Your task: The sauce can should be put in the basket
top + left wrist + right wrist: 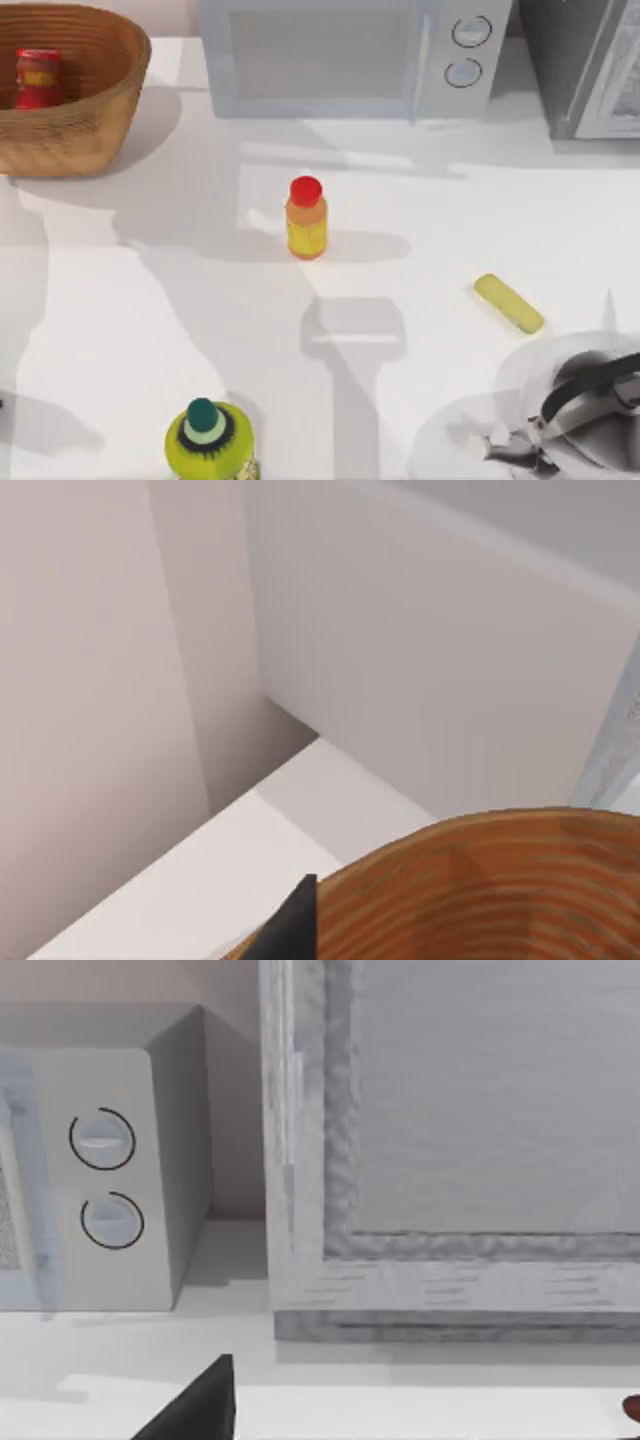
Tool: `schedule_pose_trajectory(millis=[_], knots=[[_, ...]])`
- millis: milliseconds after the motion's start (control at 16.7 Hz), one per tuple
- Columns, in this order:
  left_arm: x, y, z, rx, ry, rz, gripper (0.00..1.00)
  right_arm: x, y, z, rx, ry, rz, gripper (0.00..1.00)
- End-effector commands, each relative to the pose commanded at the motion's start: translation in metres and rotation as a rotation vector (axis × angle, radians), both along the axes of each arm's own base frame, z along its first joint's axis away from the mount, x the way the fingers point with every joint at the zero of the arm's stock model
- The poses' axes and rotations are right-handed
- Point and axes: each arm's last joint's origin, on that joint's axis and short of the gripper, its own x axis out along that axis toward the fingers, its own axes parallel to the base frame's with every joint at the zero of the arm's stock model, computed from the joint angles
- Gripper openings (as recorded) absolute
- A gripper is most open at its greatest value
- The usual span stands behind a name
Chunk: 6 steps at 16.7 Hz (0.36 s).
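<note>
Red sauce can (38, 77) upright, inside basket (95, 120)

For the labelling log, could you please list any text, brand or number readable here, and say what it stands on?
None can be read.
sauce can in the basket: yellow label band, print too blurred.
orange bottle: yellow label, no legible text.
microwave dials: no markings readable.

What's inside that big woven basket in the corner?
The sauce can stands upright inside the basket, near its left side. The basket's near wall hides part of the floor, so anything lying low there cannot be seen.
</note>
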Motion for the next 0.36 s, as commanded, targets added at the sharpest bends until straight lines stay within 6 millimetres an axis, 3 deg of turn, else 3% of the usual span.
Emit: schedule_pose_trajectory(millis=[360], knots=[[0.0000, 0.0000, 0.0000, 0.000, 0.000, 0.000, 1.00, 0.0000, 0.0000, 0.0000, 0.000, 0.000, 0.000, 1.00]])
